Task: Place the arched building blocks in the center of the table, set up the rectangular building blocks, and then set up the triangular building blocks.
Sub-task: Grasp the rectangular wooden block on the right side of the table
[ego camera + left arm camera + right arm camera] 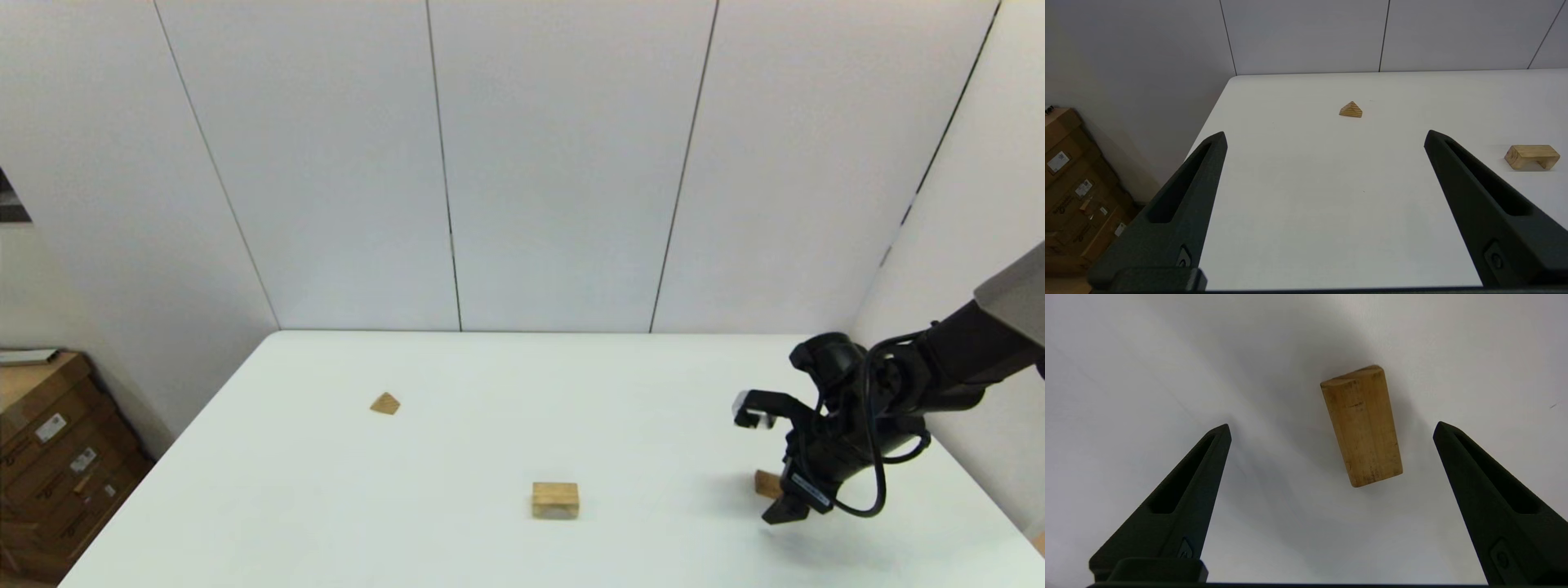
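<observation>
The right hand (1331, 428) hangs over the counter (457, 457) at about four o'clock from its middle, fingers spread wide and gripping nothing. The oblong block (1361, 424) lies flat on the counter beneath it, between the two fingers but touching neither; from the head view only a corner of it peeps out beside the lower finger. It looks like solid, dry, light wood: stiff, not fragile, with smooth plain faces that should neither crush nor slip much. I judge the best hold is across its two long sides near the middle, so it stays level when lifted and can be set down on the arch.

The arch (555, 499) stands on its two legs near the middle of the counter, a little toward the near edge, notch down. Its flat top looks a fair seat for the oblong.

The wedge (384, 403) sits well apart, at about ten o'clock. It is small with sloping faces, so the flat ends seem the safer grip.

The left hand (1325, 136) hovers wide open and empty off the near-left side.
</observation>
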